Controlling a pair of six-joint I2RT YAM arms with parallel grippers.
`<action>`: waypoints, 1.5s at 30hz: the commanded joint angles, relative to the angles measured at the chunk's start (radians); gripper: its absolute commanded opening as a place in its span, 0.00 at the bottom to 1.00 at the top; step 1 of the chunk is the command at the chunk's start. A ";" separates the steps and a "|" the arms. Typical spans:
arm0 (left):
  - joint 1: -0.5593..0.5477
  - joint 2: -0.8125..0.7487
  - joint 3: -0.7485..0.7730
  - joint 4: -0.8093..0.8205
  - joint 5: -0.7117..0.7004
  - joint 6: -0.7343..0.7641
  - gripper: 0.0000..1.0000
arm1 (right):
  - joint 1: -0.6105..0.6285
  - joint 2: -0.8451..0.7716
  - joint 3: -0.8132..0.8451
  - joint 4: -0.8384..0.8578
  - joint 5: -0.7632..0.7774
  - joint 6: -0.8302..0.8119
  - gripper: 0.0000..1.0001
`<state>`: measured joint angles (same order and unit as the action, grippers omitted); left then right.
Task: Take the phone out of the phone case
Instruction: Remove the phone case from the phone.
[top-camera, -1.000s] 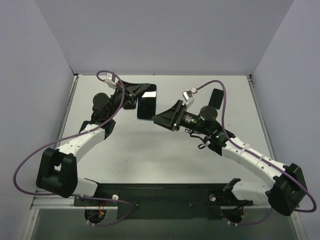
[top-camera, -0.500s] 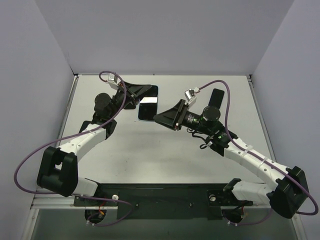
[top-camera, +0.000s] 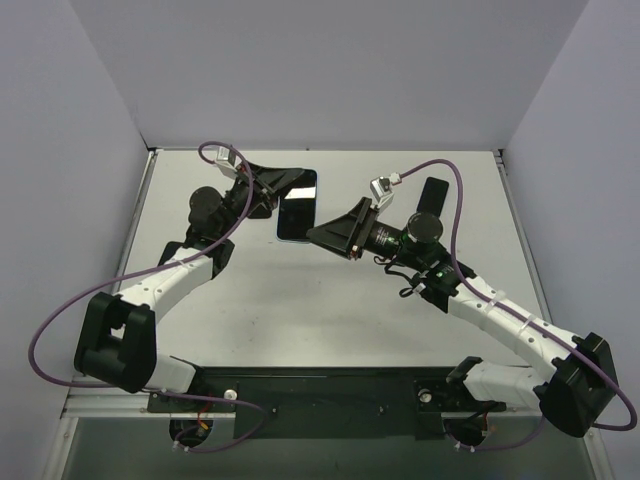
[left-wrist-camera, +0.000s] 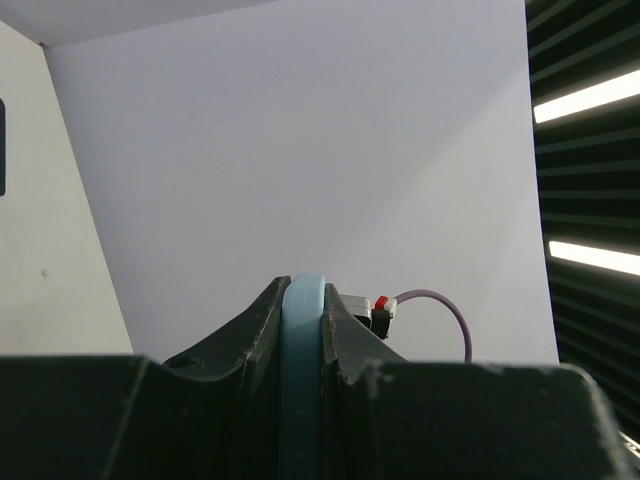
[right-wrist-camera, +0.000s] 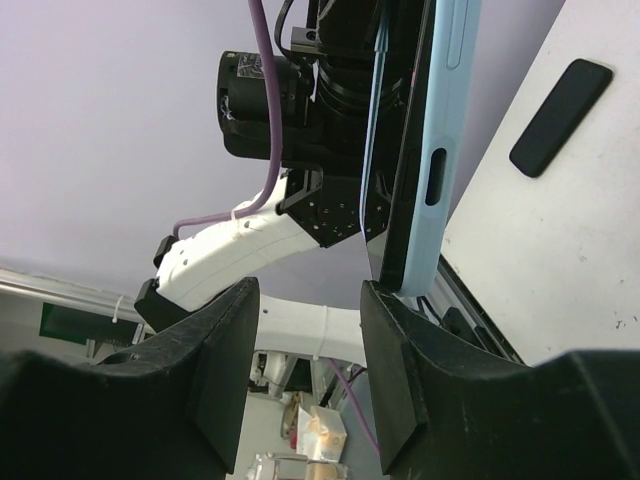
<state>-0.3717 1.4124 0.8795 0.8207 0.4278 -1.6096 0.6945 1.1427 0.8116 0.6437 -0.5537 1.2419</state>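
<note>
The phone in its light-blue case is held up off the table, its dark screen facing the top camera. My left gripper is shut on the case's upper edge. In the left wrist view the blue case rim sits pinched between the left gripper's two black fingers. My right gripper is open at the phone's lower right corner. In the right wrist view the phone stands edge-on, its lower end just above the right-hand finger of my right gripper, whose jaws stand wide apart with nothing between them.
A small black oblong object lies on the white table at the back right, also seen in the left wrist view. Grey walls enclose the table on three sides. Purple cables loop above both arms.
The left gripper has shifted the cased phone slightly right. The right gripper has edged a little right as well, still open.
</note>
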 joint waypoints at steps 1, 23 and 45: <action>-0.001 -0.004 0.039 0.140 0.005 -0.073 0.00 | 0.000 -0.017 -0.005 0.054 -0.002 -0.012 0.41; -0.004 -0.015 0.044 0.136 0.003 -0.085 0.00 | -0.004 -0.026 -0.005 0.028 0.005 -0.025 0.41; 0.004 -0.021 0.044 0.106 0.006 -0.046 0.00 | 0.010 -0.029 0.031 0.007 -0.006 -0.038 0.42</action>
<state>-0.3714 1.4246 0.8795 0.8494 0.4305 -1.6550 0.7010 1.1088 0.7944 0.6075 -0.5537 1.2232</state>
